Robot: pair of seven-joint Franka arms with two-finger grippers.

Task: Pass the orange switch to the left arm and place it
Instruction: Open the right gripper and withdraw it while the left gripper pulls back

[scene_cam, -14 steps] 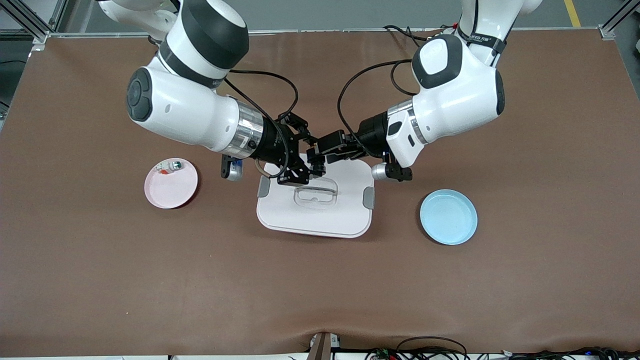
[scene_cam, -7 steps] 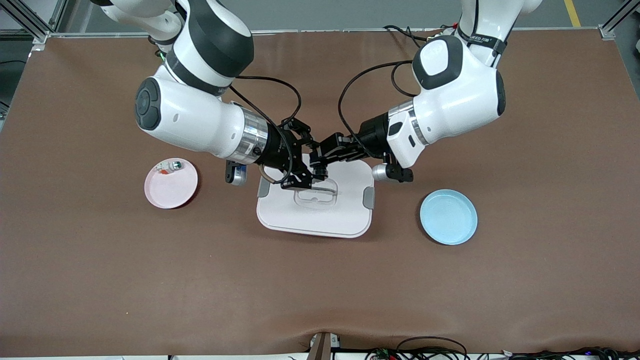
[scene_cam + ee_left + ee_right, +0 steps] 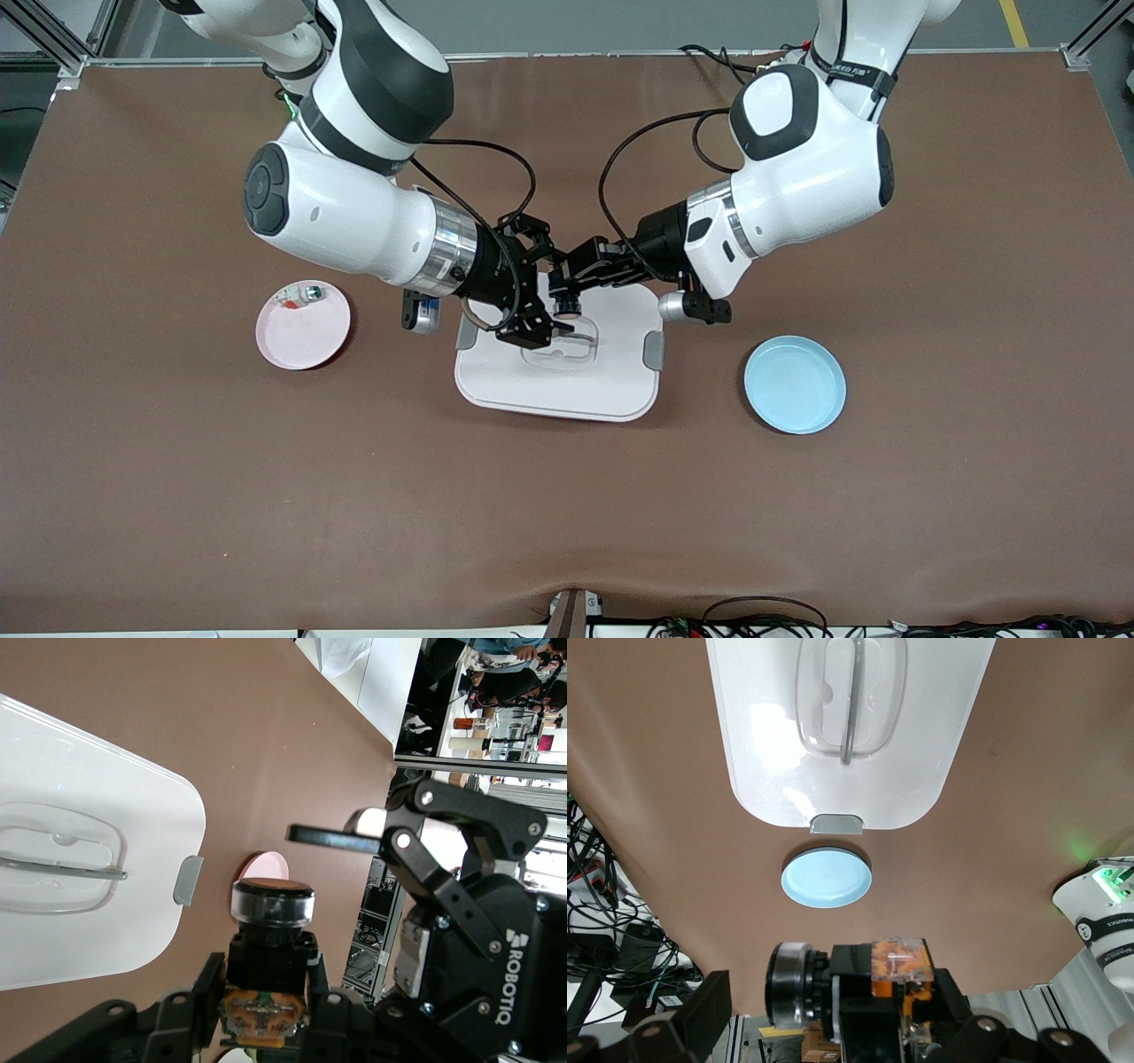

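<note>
Two end effectors over smooth rounded white box.

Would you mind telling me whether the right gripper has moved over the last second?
Yes. The right gripper has shifted slightly over the box, near the clear handle, and now stands open.

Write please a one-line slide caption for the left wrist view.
Left claw shut on the orange switch above the box; right claw open beside it.
</note>
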